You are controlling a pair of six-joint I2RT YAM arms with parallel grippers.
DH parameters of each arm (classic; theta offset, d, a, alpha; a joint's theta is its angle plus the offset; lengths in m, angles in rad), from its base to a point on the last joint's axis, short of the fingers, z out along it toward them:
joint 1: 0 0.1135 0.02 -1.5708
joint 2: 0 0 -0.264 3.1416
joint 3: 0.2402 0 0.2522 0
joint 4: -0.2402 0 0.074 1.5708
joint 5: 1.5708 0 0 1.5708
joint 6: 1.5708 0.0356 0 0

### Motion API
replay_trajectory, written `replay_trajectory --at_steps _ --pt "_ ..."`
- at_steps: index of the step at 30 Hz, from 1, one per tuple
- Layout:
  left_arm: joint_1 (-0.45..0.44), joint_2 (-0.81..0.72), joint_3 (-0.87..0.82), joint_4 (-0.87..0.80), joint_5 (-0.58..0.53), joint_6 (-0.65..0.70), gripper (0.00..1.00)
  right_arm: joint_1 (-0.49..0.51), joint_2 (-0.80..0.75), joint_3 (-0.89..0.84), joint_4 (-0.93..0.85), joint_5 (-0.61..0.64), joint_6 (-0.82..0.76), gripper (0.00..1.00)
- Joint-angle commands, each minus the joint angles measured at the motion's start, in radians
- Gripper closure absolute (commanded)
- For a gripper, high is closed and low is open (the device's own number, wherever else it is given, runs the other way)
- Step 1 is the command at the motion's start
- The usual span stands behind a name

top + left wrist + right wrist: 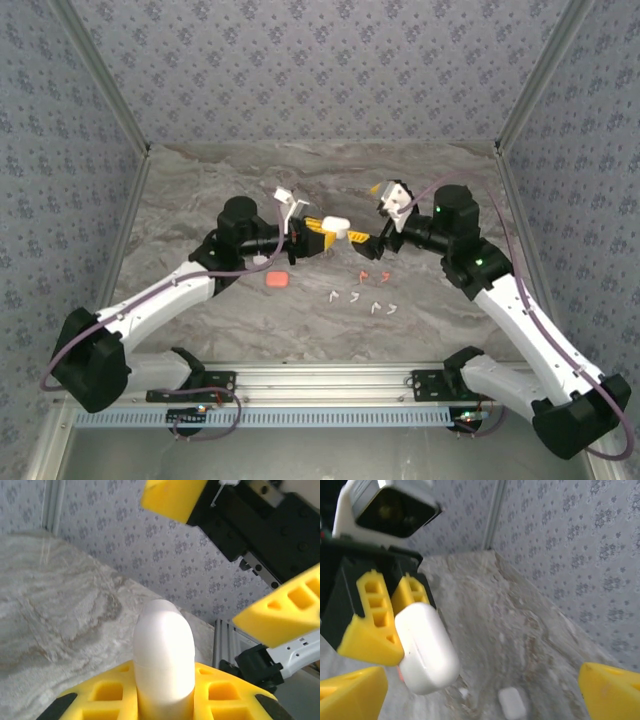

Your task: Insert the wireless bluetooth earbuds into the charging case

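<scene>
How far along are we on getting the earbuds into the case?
Done: the left gripper has its jaws shut on the white case, held above the table. In hand: the right gripper faces the case, jaws open and empty. Left: two orange-red earbuds and four white earbuds lie loose on the table, and the case lid looks closed.

Cameras around the white case (334, 225)
Top view looks down from afar; both wrist views face it closely from opposite sides; all share it.
</scene>
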Motion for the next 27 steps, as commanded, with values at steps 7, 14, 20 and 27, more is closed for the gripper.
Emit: replay_trajectory --at_steps 7,14,20,27 --pt "-0.024 -0.059 -0.04 0.188 -0.04 0.145 0.93 -0.057 0.041 -0.045 0.152 -0.183 0.248 0.0" --pt "-0.027 -0.058 -0.028 0.171 -0.013 0.154 0.95 -0.056 0.084 -0.034 0.183 -0.164 0.269 0.0" --pt "-0.033 -0.06 -0.022 0.149 -0.005 0.173 0.95 -0.062 0.113 -0.001 0.178 -0.142 0.268 0.0" --pt "-0.041 -0.065 -0.012 0.123 -0.005 0.191 0.95 -0.07 0.159 0.062 0.143 -0.127 0.265 0.0"
